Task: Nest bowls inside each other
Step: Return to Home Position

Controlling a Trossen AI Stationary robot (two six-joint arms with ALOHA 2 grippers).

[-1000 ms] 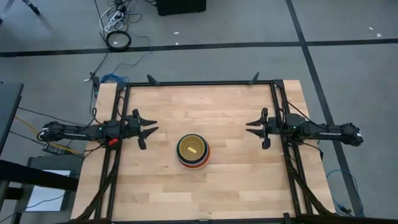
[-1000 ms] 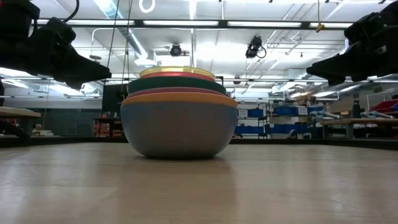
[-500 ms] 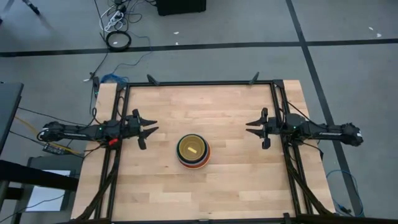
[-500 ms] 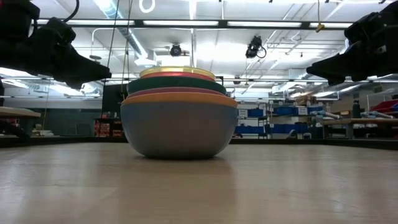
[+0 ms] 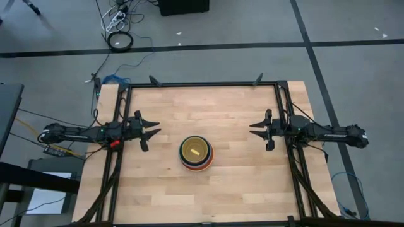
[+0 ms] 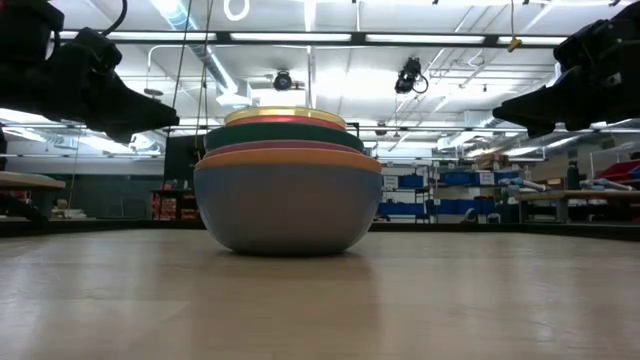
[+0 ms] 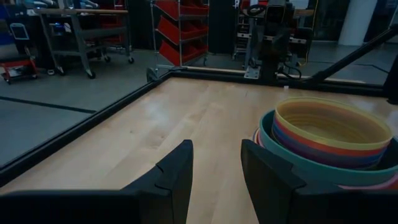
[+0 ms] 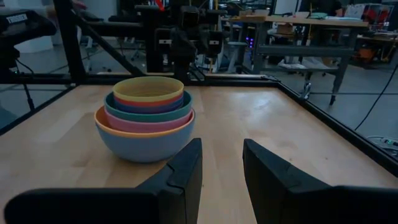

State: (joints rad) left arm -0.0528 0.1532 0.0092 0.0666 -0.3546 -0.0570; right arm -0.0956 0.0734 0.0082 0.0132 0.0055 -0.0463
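Note:
The bowls point(image 5: 196, 152) stand as one nested stack on the wooden table, a little nearer the front edge than the middle, the outermost light blue bowl point(image 6: 287, 210) resting on its base. Rims of orange, pink, teal, red-orange and yellow point(image 8: 148, 89) rise from it. My left gripper point(image 5: 153, 130) hangs level above the table's left side, open, well clear of the stack point(image 7: 329, 140). My right gripper point(image 5: 254, 130) hangs level above the right side, open, with nothing between its fingers.
A black metal frame point(image 5: 205, 83) runs along the table's far, left and right edges. Bare wood lies all round the stack. Cables and a power strip point(image 5: 117, 22) lie on the floor beyond the far edge.

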